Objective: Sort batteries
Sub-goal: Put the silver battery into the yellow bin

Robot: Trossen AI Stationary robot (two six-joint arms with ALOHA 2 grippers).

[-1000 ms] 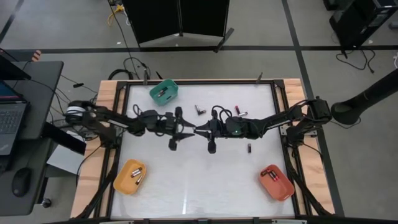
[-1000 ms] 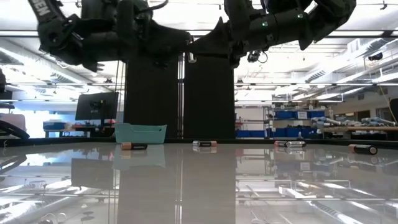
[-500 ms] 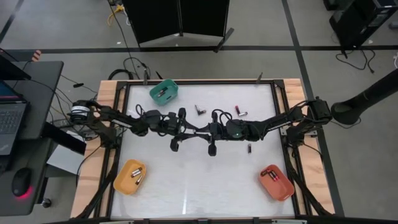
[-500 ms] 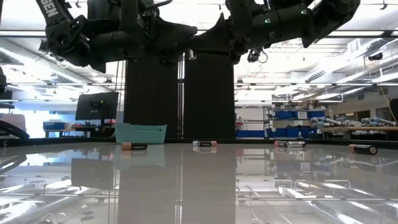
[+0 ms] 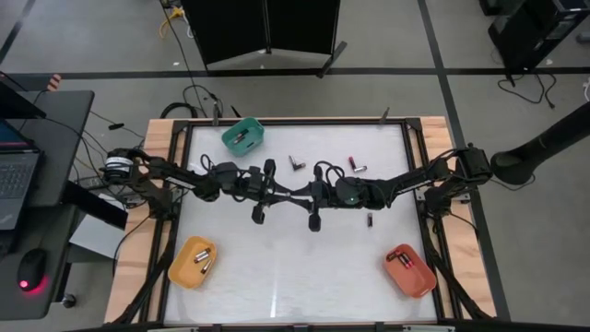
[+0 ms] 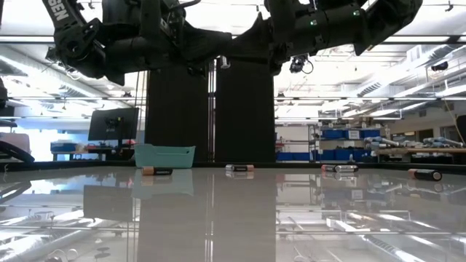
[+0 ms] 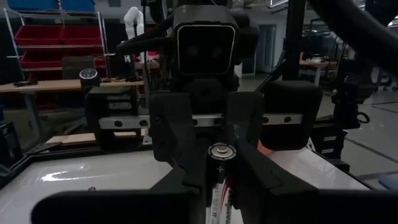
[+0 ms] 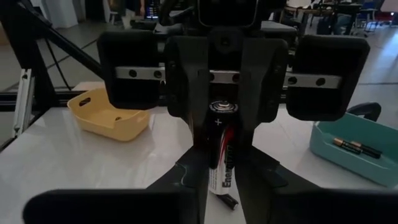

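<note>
One battery point(image 8: 221, 155), black and silver with a red band, stands about upright in the air above the table's middle, its plus end point(image 7: 221, 152) on top. My left gripper point(image 5: 281, 192) and my right gripper point(image 5: 300, 194) meet tip to tip there, both shut on it. In the low view only a small silvery bit of the battery point(image 6: 224, 64) shows between the dark fingers. At least five loose batteries lie on the white table: two pairs toward the far edge, another just on the near side of my right arm. My left gripper pinches the battery's body point(image 7: 216, 190) between its two fingers, coming level from the table's left. The battery stands upright across the fingers, clear of the table. My right gripper has its fingers close against the battery's body point(image 8: 219, 183) on both sides, level from the table's right. Whether they still press on it cannot be told.
A green bin point(image 5: 243, 136) with batteries stands at the far left. An orange bin point(image 5: 192, 262) with batteries is at the near left, a red bin point(image 5: 409, 269) with batteries at the near right. The near middle of the table point(image 5: 295, 277) is free.
My left gripper has shut on the battery that my right gripper holds up. Both arms have kept their place above the table's middle, and the battery has stayed where it was.
</note>
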